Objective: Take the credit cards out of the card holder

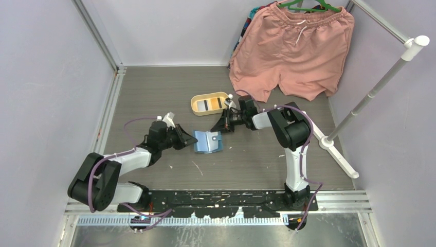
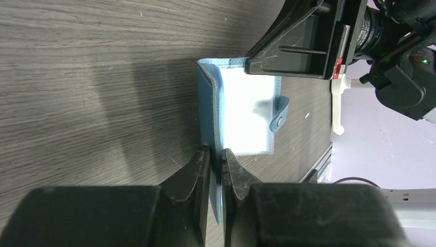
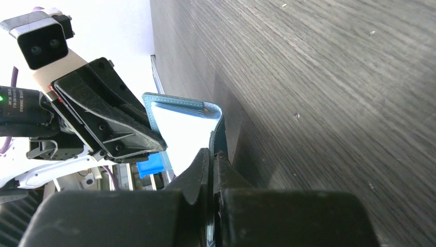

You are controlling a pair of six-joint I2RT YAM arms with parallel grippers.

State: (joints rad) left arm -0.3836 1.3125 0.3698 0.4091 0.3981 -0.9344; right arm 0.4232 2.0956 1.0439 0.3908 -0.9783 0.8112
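- The wallet (image 1: 208, 142) sits mid-table (image 1: 154, 87), between the two grippers, just near of the yellow tray (image 1: 194, 104).
- It is partly spread open, its pale blue inside facing up and toward the right arm, its darker outside toward the table.
- The left gripper (image 1: 192, 139) comes in from the left. Its jaws are pinched nearly together on the thin edge of one wallet flap; the left wrist view (image 2: 216, 158) shows only a sliver of blue between the fingertips.
- The right gripper (image 1: 216, 128) reaches in from the far right. Its jaws are likewise clamped on the edge of the other flap, seen close in its wrist view (image 3: 212, 155).
- A snap tab (image 2: 280, 116) sticks out from the free edge of the open flap.
- Glare washes out the inner face, so I cannot tell whether any card sits in the pockets.
- Flat cards (image 1: 205, 105) lie in the tray, one whitish with a dark band; their number is too small to make out.
- Pink shorts (image 1: 293, 51) hang on a green hanger at the far right corner, beside a white rail (image 1: 380, 82).
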